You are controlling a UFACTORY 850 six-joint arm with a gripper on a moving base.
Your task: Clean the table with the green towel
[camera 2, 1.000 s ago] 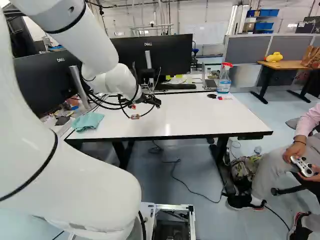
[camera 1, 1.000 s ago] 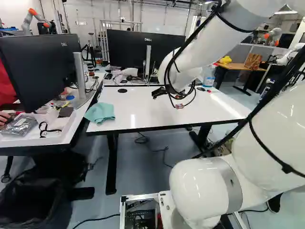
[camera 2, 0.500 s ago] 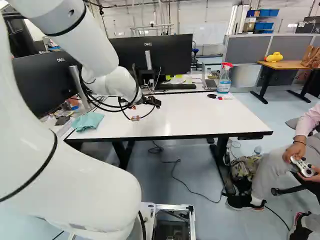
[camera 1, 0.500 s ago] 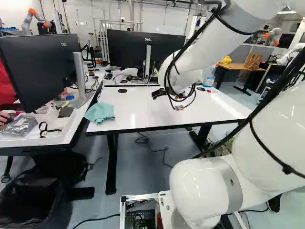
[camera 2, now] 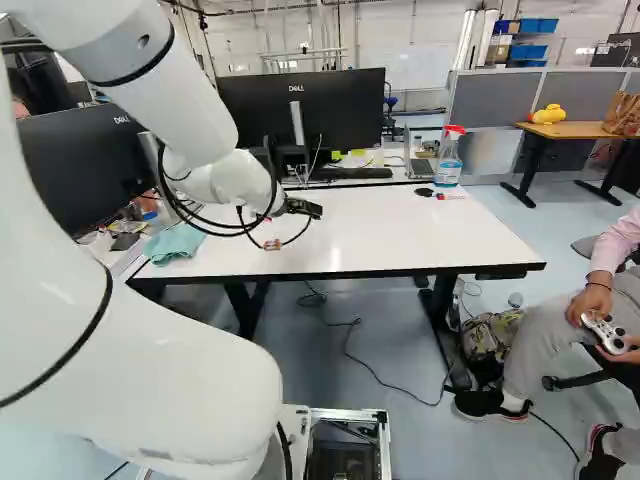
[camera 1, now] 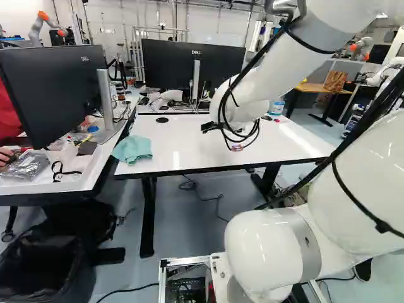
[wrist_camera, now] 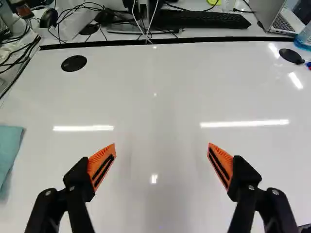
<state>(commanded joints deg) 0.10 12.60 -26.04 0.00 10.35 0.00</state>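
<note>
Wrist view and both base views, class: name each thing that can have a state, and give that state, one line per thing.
Gripper: jaws open, nothing between them
Green towel: rumpled, lying on the white table
Spray bottle: upright
Laptop: open
Black bin: uncovered

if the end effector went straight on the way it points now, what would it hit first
Probably the white table, whose bare top lies just ahead of the open end effector. The green towel sits off to one side. The gap is hard to judge.
</note>
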